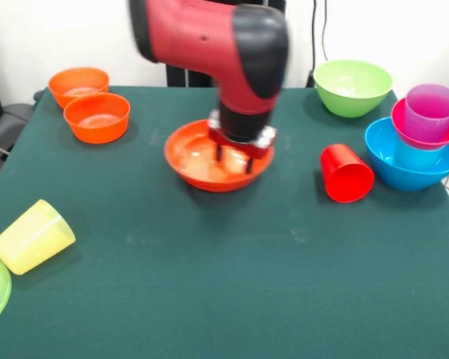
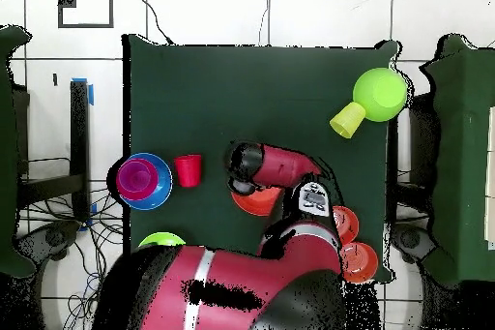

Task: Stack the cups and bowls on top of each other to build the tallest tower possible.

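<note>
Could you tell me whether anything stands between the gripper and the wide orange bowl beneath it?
Nothing visible does. In the front view the gripper hangs directly over the wide orange bowl, its fingers open and reaching down inside the rim. The bowl looks empty, and the red cup lies on its side well clear.

A green table point(image 1: 209, 299) is seen — on it rest orange bowls point(image 1: 97, 116), green bowls point(image 1: 352, 87), a blue bowl point(image 1: 411, 170) and, on their sides, a red cup point(image 1: 346, 173) and a yellow cup point(image 1: 33, 235).
</note>
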`<state>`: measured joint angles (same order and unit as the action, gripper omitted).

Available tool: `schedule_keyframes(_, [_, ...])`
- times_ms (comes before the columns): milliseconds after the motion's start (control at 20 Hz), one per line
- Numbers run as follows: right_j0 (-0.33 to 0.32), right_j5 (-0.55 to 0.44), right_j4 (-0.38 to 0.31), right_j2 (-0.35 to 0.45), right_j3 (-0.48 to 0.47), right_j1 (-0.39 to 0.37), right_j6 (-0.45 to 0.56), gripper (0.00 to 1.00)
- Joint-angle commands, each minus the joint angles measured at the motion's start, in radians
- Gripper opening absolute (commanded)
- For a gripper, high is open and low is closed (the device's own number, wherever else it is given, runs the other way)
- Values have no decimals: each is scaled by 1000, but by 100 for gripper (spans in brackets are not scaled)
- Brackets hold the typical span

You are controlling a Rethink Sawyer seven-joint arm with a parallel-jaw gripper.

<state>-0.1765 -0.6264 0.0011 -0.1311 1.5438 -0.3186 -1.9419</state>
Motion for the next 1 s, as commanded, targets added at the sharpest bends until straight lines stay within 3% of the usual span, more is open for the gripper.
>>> schedule_keyframes(50, [-142, 114, -211, 57, 149, -9, 201, 100])
schedule_keyframes(400, [-319, 118, -299, 182, 250, -163, 227, 100])
schedule_keyframes(550, [-336, 176, -313, 241, 354, -351, 181, 100])
schedule_keyframes(700, [-360, 181, -328, 280, 388, -403, 162, 100])
schedule_keyframes(1000, [-360, 108, -358, 294, 345, -445, 161, 100])
